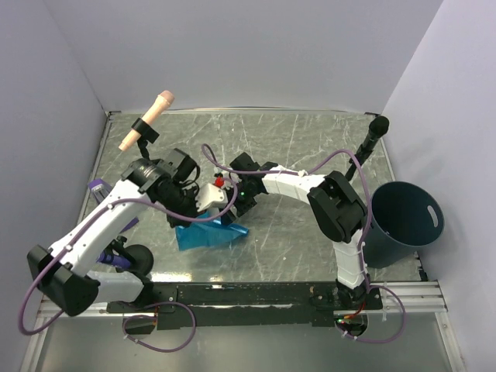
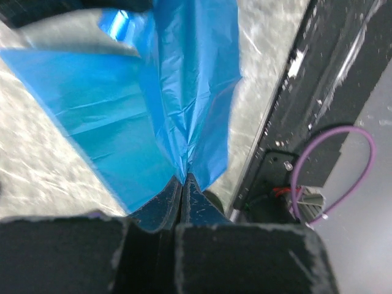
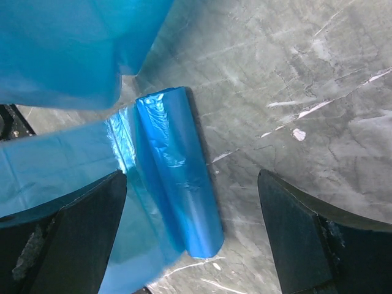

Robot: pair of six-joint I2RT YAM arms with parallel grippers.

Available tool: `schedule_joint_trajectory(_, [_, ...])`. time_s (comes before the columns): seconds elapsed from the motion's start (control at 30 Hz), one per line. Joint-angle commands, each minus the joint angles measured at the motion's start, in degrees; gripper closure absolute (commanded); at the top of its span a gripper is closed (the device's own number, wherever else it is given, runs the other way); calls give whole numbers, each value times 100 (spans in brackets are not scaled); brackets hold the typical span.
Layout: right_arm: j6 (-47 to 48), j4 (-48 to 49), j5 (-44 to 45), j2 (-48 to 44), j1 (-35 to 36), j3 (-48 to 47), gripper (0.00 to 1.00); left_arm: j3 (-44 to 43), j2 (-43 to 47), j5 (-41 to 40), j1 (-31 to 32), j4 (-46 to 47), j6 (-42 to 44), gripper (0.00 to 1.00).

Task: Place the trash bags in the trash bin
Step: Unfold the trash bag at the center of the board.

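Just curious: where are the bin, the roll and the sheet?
trash bin (image 1: 387,248), top view, outer wall
blue roll (image 3: 180,177), right wrist view, middle
blue sheet (image 2: 184,92), left wrist view, centre fold

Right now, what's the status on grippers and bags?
Left gripper shut on bag sheet. Right gripper open over roll. Bin at right, right elbow between.

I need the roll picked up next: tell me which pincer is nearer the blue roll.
Right. The right pincer is open, a finger either side of the roll; the left pincer pinches the loose sheet farther along.
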State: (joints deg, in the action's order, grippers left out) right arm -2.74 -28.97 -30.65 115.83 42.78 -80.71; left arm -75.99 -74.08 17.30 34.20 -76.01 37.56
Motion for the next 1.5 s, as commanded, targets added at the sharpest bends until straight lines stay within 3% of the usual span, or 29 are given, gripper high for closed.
schedule_joint_trajectory(0.0, [195,-399,305,554,195,213,5,452,438,-157,-9,-274,-179,99])
schedule_joint_trajectory(0.27, [221,-715,648,906,388,318,11,1489,816,-121,-1,-231,199,99])
schedule_joint_trajectory(0.43, [424,-715,622,1020,546,380,24,1894,904,-43,-1,50,173,99])
schedule_joint_trajectory(0.87, [389,-1084,736,1714,881,-50,27,2369,1265,98,-1,165,129,99])
schedule_joint_trajectory(0.97, [406,-1084,692,1732,863,-68,37,2439,1309,116,8,156,199,99])
schedule_joint_trajectory(1.07, [424,-1137,815,1811,828,-103,56,2474,1344,125,-9,253,243,99])
schedule_joint_trajectory(1.17, [406,-1190,842,1890,819,-173,54,2475,1292,133,-1,349,217,99])
schedule_joint_trajectory(1.27, [371,-1198,816,1917,837,-217,45,2457,1265,186,-1,394,181,99])
schedule_joint_trajectory(1.47, [327,-1225,991,2136,898,-130,50,2466,1282,186,-1,420,155,99])
